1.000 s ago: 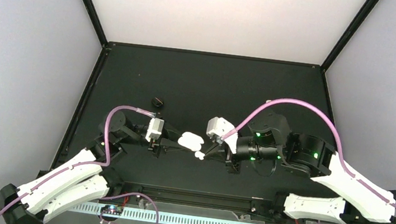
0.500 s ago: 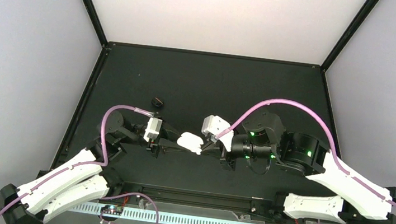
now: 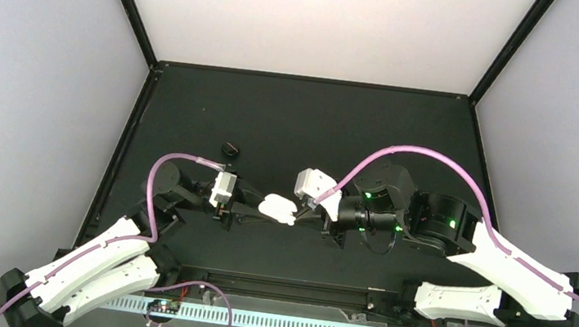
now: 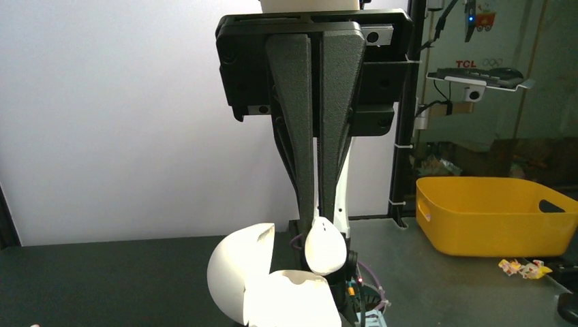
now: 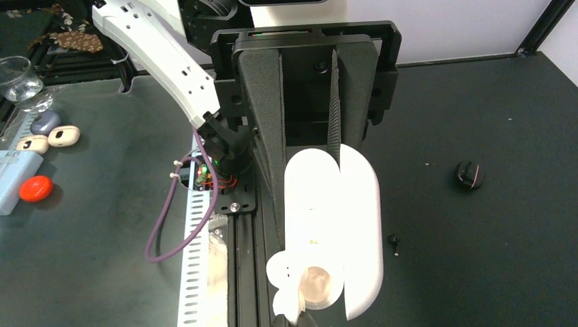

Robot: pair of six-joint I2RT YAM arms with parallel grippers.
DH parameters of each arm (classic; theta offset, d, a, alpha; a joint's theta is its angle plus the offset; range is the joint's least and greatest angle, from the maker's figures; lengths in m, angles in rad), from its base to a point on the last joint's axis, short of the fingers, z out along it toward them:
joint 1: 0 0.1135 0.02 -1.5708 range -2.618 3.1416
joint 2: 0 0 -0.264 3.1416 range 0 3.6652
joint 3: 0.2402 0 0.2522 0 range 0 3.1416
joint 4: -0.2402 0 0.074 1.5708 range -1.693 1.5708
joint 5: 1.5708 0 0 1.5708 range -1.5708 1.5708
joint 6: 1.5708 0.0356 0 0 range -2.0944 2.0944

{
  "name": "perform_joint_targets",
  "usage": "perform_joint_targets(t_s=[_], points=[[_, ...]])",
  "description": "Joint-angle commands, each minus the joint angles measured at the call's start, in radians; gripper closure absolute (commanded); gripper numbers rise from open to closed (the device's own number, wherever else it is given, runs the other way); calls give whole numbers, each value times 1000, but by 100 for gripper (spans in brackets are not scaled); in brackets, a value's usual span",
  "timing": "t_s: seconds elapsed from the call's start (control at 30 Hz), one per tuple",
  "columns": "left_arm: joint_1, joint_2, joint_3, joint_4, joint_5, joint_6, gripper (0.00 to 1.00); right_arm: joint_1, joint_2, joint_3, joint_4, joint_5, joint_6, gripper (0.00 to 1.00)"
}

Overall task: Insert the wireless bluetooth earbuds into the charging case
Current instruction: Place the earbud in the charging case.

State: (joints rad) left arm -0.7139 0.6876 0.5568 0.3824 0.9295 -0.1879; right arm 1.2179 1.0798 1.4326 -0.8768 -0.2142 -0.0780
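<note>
The charging case is a glossy white shell, hinged open. My left gripper is shut on it and holds it above the table. It also shows in the top view and low in the left wrist view. My right gripper is shut on one earbud, which is white and teardrop-shaped. That earbud touches the case's open end, its rubber tip toward the case's open inner face. The right fingertips pinch it. The case's inner face is glared white. No second earbud shows.
A black round puck lies on the mat far left, and shows in the right wrist view. A tiny black bit lies near the case. The rail and white cable tray run along the near edge. A yellow bin stands off the table.
The right arm has shifted a little left with the earbud. The earbud, which sat apart below the case's right end, now touches the case.
</note>
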Motion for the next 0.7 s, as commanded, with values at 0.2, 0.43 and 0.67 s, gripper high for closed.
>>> perform_joint_targets(t_s=[0.2,0.43,0.67], points=[[-3,4,37,49,52,-10,98,5,13,53,-17,39,-23,99],[-4,1,40,47,41,-10,99,6,25,53,-30,25,-20,99],[-3,-2,45,51,32,-13,99,7,46,65,-56,18,-23,99]])
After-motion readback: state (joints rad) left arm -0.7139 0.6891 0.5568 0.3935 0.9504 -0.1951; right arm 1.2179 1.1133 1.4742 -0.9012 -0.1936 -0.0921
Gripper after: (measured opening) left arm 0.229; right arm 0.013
